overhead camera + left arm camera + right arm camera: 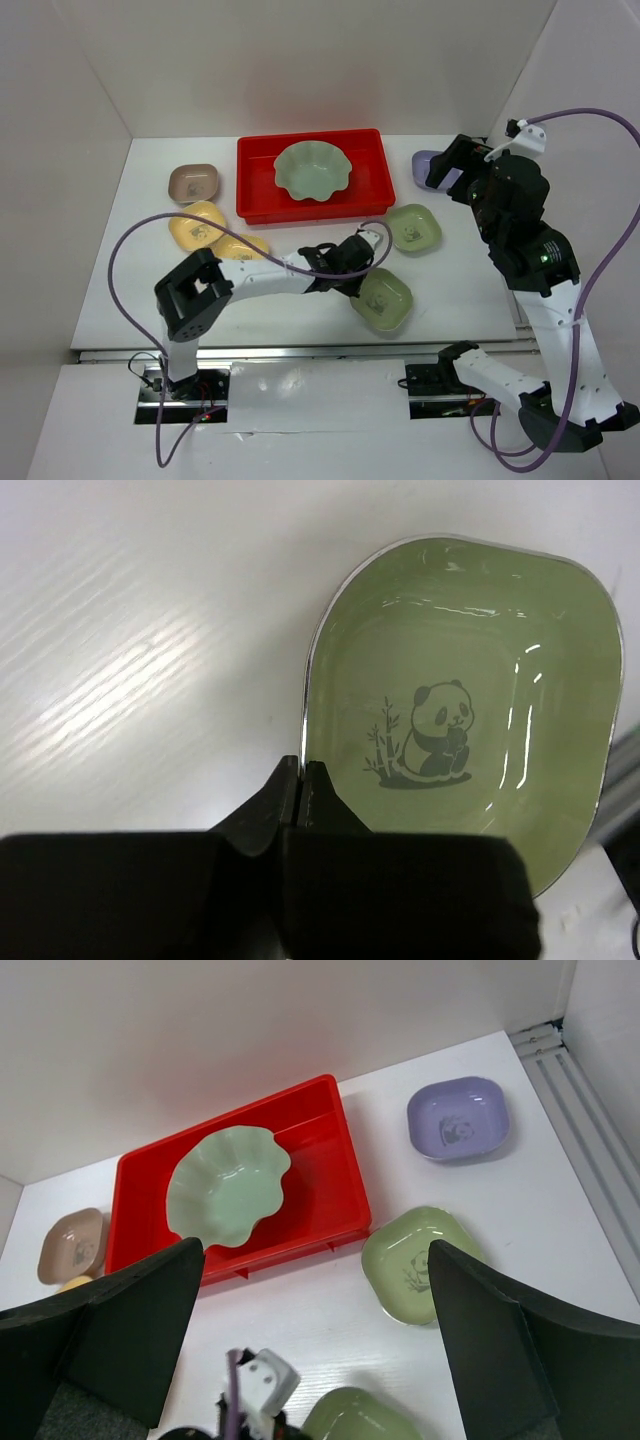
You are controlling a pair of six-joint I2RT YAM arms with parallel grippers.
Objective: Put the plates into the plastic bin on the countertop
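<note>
Countertop (150,630), green dish (460,730) in left end effector (301,778)

Enclosed on three sides by plain white walls (330,60), matte and bare. Below, a flat white countertop (450,290), glossy enough to carry streaks of diffuse light (120,690). Along its near edge, a pale grooved rail (300,352); along its right edge, another grooved strip (590,1130). Soft shadows, even lighting throughout.

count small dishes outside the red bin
6: pink dish left of the bin, two yellow dishes nearer, green dish in left gripper, second green dish right of bin, lavender dish far right.
</note>
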